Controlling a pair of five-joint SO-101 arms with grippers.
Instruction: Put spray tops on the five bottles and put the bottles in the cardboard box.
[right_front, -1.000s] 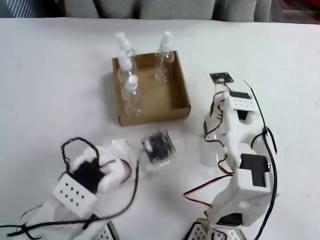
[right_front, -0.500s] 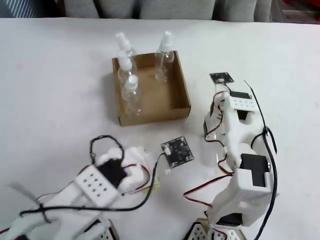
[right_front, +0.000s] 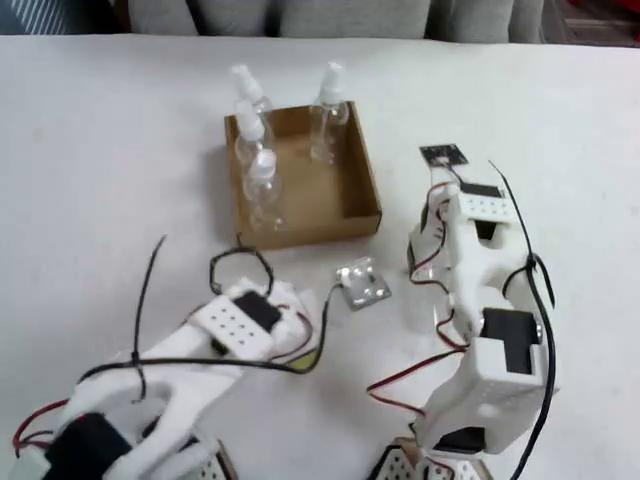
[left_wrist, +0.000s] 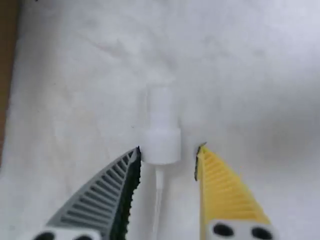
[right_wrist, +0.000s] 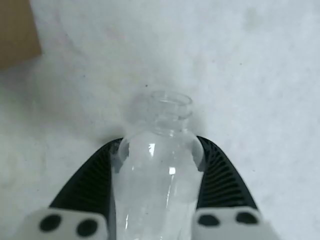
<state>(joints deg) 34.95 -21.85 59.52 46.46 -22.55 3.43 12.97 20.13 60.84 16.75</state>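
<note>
A white spray top (left_wrist: 160, 135) lies on the table with its thin tube running back between my left gripper's fingers. The left gripper (left_wrist: 168, 149) is open around the top's collar; the grey finger (left_wrist: 107, 195) touches it, the yellow finger (left_wrist: 220, 190) stands slightly off. My right gripper (right_wrist: 159, 142) is shut on a clear bottle (right_wrist: 157, 170) whose neck (right_wrist: 171, 102) is open, with no top on it. In the high view the cardboard box (right_front: 362, 190) holds several capped bottles (right_front: 262, 185). The left arm (right_front: 240, 320) sits in front of the box, the right arm (right_front: 480, 290) to its right.
A corner of the box (right_wrist: 15, 30) shows close to the held bottle. Red and black cables (right_front: 400, 385) loop on the table between the two arms. White tabletop stretches to the left of and behind the box.
The left arm has swung up and to the right, toward the front of the box. The right arm and the bottles in the box have stayed still.
</note>
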